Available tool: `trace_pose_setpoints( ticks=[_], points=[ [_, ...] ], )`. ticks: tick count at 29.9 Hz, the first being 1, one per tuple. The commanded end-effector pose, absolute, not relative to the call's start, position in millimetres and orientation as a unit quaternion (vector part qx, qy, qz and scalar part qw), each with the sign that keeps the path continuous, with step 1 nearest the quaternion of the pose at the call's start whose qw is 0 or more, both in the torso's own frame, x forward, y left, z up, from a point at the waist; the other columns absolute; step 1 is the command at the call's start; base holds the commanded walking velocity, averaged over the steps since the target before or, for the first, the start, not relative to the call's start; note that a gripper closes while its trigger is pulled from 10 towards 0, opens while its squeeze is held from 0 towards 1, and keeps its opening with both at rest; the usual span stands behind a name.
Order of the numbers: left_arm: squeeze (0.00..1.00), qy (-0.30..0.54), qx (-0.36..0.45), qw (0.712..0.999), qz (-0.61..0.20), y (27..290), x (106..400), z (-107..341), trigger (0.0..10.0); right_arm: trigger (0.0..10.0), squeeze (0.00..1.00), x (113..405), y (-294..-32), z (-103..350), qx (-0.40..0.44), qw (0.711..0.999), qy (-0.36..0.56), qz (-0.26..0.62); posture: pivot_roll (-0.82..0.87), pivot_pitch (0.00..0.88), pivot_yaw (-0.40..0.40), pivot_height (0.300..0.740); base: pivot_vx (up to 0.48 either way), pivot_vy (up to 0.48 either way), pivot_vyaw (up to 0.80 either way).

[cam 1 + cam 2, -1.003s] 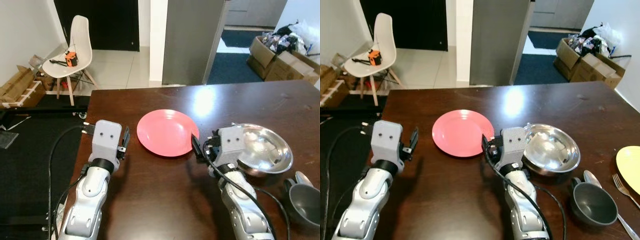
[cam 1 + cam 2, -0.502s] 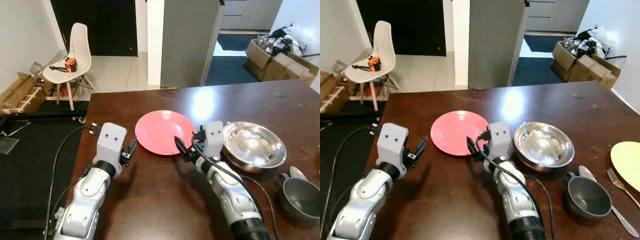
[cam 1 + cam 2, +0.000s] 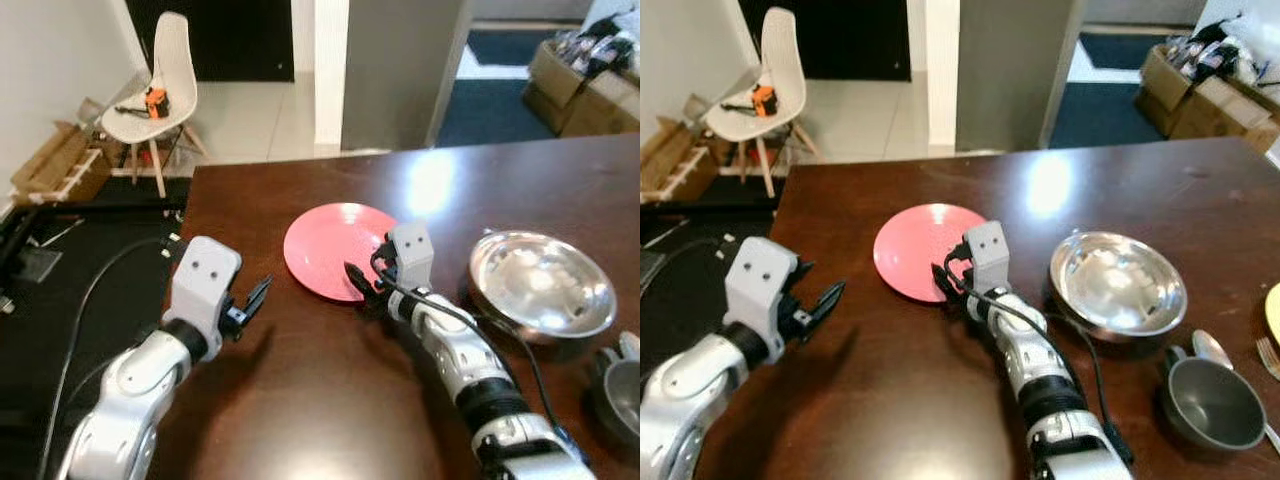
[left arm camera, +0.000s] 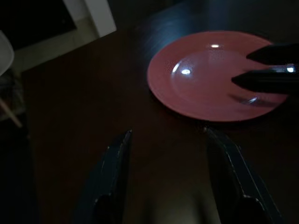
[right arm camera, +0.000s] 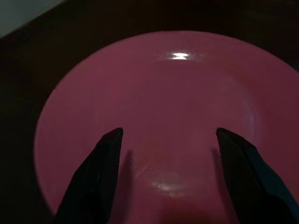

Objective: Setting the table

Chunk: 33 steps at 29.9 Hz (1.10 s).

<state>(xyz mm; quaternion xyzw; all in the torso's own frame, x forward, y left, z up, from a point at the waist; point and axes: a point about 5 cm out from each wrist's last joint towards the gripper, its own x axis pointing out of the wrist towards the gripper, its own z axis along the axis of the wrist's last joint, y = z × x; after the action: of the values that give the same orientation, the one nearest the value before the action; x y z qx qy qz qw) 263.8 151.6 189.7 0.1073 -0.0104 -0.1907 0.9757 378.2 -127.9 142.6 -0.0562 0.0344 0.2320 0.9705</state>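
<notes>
A pink plate point(image 3: 330, 245) lies flat on the dark wooden table point(image 3: 300, 400), left of the middle. My right gripper point(image 3: 356, 281) is at the plate's near right rim, open. In the right wrist view its two black fingers point(image 5: 110, 154) reach out over the plate point(image 5: 163, 84) with nothing between them. My left gripper point(image 3: 254, 297) hovers open over bare table to the plate's left, a short way from it. The left wrist view looks past that gripper point(image 4: 168, 137) at the plate point(image 4: 201, 79), with the right gripper's fingertips point(image 4: 261, 79) over its edge.
A steel bowl point(image 3: 540, 285) sits right of the plate. A grey cup point(image 3: 1210, 405) and a spoon point(image 3: 1208, 345) are at the near right. The table's left edge point(image 3: 185, 230) drops to dark floor. A white chair point(image 3: 160, 90) stands beyond.
My right gripper has moved left, away from the steel bowl, and now reaches over the pink plate's rim. The left gripper has stayed left of the plate. The camera has shifted.
</notes>
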Motion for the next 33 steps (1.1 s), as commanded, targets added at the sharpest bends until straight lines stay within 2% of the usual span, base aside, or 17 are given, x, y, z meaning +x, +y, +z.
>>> trace_pose_setpoints(
  ticks=[1,6,11,12,13,14,15,20,24,26,31,33],
  points=[
    [0.00,-0.004,0.104,0.976,-0.192,155.3,258.4,191.7,10.0,10.0,0.00,379.4,-127.2,140.1,-0.076,0.967,0.040,0.238,0.19,0.175,0.140,0.740,0.000,0.000,0.00],
    [0.00,0.006,0.104,0.975,-0.196,158.2,253.1,196.3,10.0,10.0,0.00,383.1,-128.5,134.9,-0.096,0.961,0.074,0.247,0.20,0.178,0.144,0.740,0.000,0.000,0.00],
    [0.00,0.012,0.099,0.976,-0.195,160.3,253.4,199.7,10.0,10.0,0.00,369.0,-112.5,115.2,-0.104,0.923,0.116,0.353,0.18,0.171,0.140,0.740,0.000,0.000,0.00],
    [0.00,0.012,0.099,0.976,-0.195,160.3,253.4,199.7,10.0,10.0,0.00,369.0,-112.5,115.2,-0.104,0.923,0.116,0.353,0.18,0.171,0.140,0.740,0.000,0.000,0.00],
    [0.00,0.013,0.097,0.976,-0.194,160.4,254.3,200.3,10.0,10.0,0.00,364.2,-108.4,109.3,-0.105,0.912,0.125,0.377,0.18,0.166,0.137,0.740,0.000,0.000,0.00],
    [0.00,0.015,0.092,0.977,-0.192,160.7,256.3,201.5,10.0,10.0,0.00,352.0,-98.6,97.2,-0.111,0.885,0.136,0.431,0.16,0.154,0.133,0.740,0.000,0.000,0.00],
    [0.00,0.015,0.092,0.977,-0.192,160.7,256.3,201.5,10.0,10.0,0.00,352.0,-98.6,97.2,-0.111,0.885,0.136,0.431,0.16,0.154,0.133,0.740,0.000,0.000,0.00],
    [0.00,0.039,0.070,0.979,-0.185,166.9,257.5,196.9,10.0,10.0,0.00,318.8,-70.5,81.7,-0.092,0.829,0.137,0.535,0.14,0.137,0.127,0.740,0.000,0.000,0.00],
    [0.00,0.058,0.057,0.980,-0.183,170.4,256.6,190.6,10.0,10.0,0.00,299.8,-56.2,76.3,-0.076,0.813,0.132,0.562,0.14,0.130,0.122,0.740,0.000,0.000,0.00],
    [0.00,0.104,0.073,0.970,-0.207,174.9,250.0,172.3,10.0,10.0,0.00,273.0,-34.9,75.0,-0.040,0.796,0.121,0.591,0.13,0.120,0.119,0.740,0.000,0.000,0.00],
    [0.00,0.138,0.089,0.970,-0.179,184.5,249.3,149.2,10.0,10.0,0.00,269.7,-26.5,80.1,-0.031,0.807,0.101,0.581,0.12,0.109,0.120,0.740,0.000,0.000,0.00],
    [0.00,0.146,0.068,0.978,-0.129,195.4,252.8,136.7,10.0,10.0,0.00,277.3,-32.6,87.8,-0.038,0.826,0.085,0.555,0.11,0.102,0.118,0.740,0.000,0.000,0.00]
  ],
)
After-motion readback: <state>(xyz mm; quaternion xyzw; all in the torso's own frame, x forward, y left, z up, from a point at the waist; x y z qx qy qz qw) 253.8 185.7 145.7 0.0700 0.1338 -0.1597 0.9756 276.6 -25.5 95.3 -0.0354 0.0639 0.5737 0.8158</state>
